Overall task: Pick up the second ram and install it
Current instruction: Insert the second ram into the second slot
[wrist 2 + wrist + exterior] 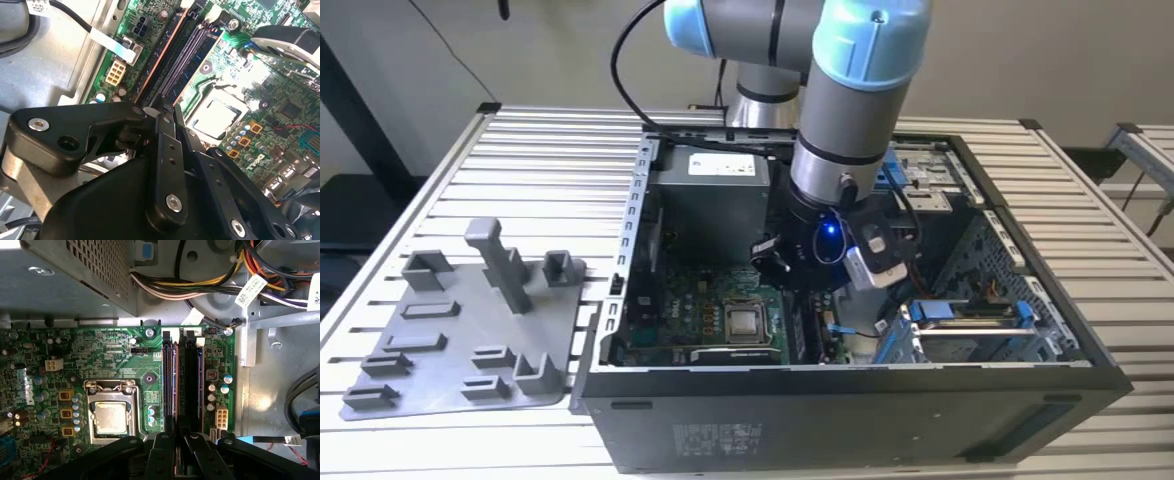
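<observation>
Hovering: pincer (176,439) above memory slots (187,375) on motherboard (115,355).
Grip: clenched.
Second ram: likely light, stiff, fragile; hold by its long edges.

Second ram (170,385), thin dark stick, on edge in motherboard slot

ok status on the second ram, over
tool down inside the case, low over the memory slots. a dark stick sits in a slot by the tool, can't confirm it's the second ram. path to slots looks open.
</observation>
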